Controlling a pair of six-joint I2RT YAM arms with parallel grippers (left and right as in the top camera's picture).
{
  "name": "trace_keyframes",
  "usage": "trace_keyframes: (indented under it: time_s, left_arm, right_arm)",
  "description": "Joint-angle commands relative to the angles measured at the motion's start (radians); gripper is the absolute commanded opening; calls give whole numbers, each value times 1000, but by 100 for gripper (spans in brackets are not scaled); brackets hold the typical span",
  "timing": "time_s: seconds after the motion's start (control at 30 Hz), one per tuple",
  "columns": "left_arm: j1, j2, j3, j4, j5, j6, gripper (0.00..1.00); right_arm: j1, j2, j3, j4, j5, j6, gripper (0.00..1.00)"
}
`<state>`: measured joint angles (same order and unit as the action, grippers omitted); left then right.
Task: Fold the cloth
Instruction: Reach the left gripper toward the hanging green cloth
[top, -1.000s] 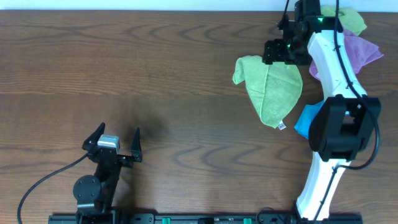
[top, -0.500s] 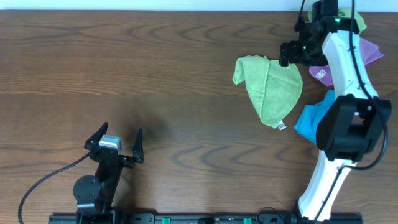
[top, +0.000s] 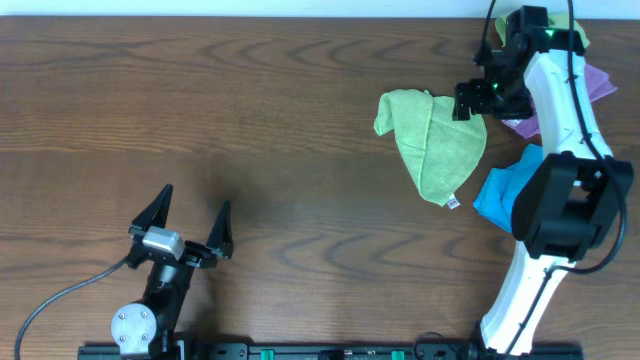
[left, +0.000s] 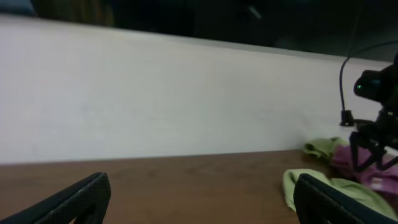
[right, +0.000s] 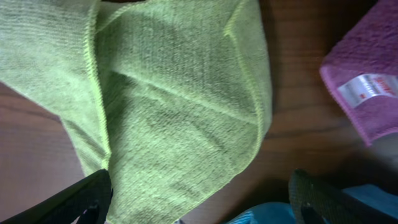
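Note:
The lime-green cloth (top: 435, 140) lies crumpled on the table at the right, its small white tag (top: 452, 203) at the near corner. It fills most of the right wrist view (right: 168, 106) and shows at the right of the left wrist view (left: 339, 191). My right gripper (top: 478, 100) is open and empty, hovering just above the cloth's far right edge. My left gripper (top: 190, 215) is open and empty near the front left, far from the cloth.
A purple cloth (top: 590, 85) lies at the far right, also seen in the right wrist view (right: 367, 81). A blue cloth (top: 500, 190) lies beside the green cloth. A second green cloth (top: 565, 32) sits at the back right corner.
My right gripper has moved right and a little nearer, off the cloth's top edge. The cloth has stayed put. My left gripper has tilted and shifted slightly.

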<state>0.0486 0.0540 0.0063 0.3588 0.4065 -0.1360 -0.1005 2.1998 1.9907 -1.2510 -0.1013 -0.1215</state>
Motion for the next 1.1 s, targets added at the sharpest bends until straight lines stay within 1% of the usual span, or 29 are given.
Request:
trace_keyframes:
  time_s: [0.0,0.07,0.17,0.33,0.43,0.5,0.6,0.7,0.8,0.83,0.97,1.07]
  left_arm:
    - [-3,83,22,6,22,-112,95]
    - [-3,158,58,6,41,-112,95]
    - [-3,281,126,5,73,-107,95]
    - [-4,521,256,6,124,-64,95]
    - [-4,683,352,6,196,-46,95]
    - [-5,817,440,6,266,-42,95]
    - [-16,971,542,6,348,-22,95]
    - [-64,1114,638,5,353,-13,95]
    - [-148,1279,762,3,353,3,95]
    - [-181,1347,820,-8,353,3,96]
    - [-256,1508,974,-77,352,30,95]
    - [-312,1622,1088,-117,345,40,96]
  right_arm:
    - [-4,-22,10,-8,-54,-14,89]
    - [-4,-23,10,-20,-79,-14,88]
    - [-3,-23,10,-33,-121,-14,80]
    - [-3,-23,10,-51,-151,-14,78]
    - [-3,-23,10,-58,-151,-14,77]
    - [-3,-23,10,-57,-150,-14,75]
    - [-6,-23,10,-46,-150,-14,72]
    - [-14,-23,10,-37,-151,-14,70]
    - [-28,-35,10,-23,-169,-6,69]
    - [-35,-44,10,-5,-183,-6,68]
    - [-58,-82,10,56,-203,23,70]
    - [-71,-115,10,83,-240,12,71]
